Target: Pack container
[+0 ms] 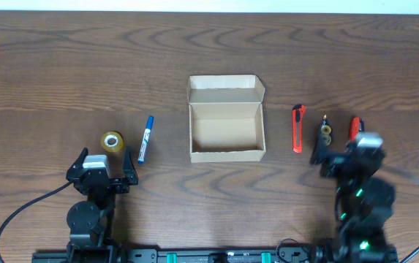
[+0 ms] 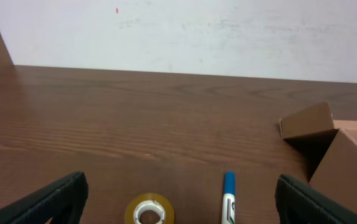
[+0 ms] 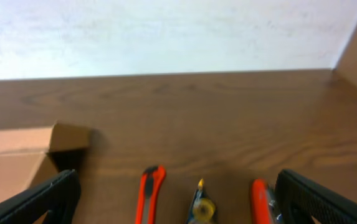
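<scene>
Cardboard box (image 1: 226,120): tan, no markings, lid flap folded back, open top; centre of the tabletop (image 1: 63,66).
Marker (image 1: 145,139): blue cap, white barrel, print too small to read; left of the box.
Tape roll (image 1: 112,141): yellowish, just beside the marker.
Utility knife (image 1: 297,128): orange, right of the box.
Small yellow-and-black item (image 1: 326,132) and red-handled item (image 1: 354,127): farther right, type unclear.
Left hand (image 1: 102,162): fingers wide apart, holding nothing, near the tape roll.
Right hand (image 1: 344,152): fingers wide apart, holding nothing, near the red-handled item.

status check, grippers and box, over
Left gripper and right gripper open, empty. Container lid open, nothing packed. Tape roll and marker left of it, orange cutter right; nothing blocking.
</scene>
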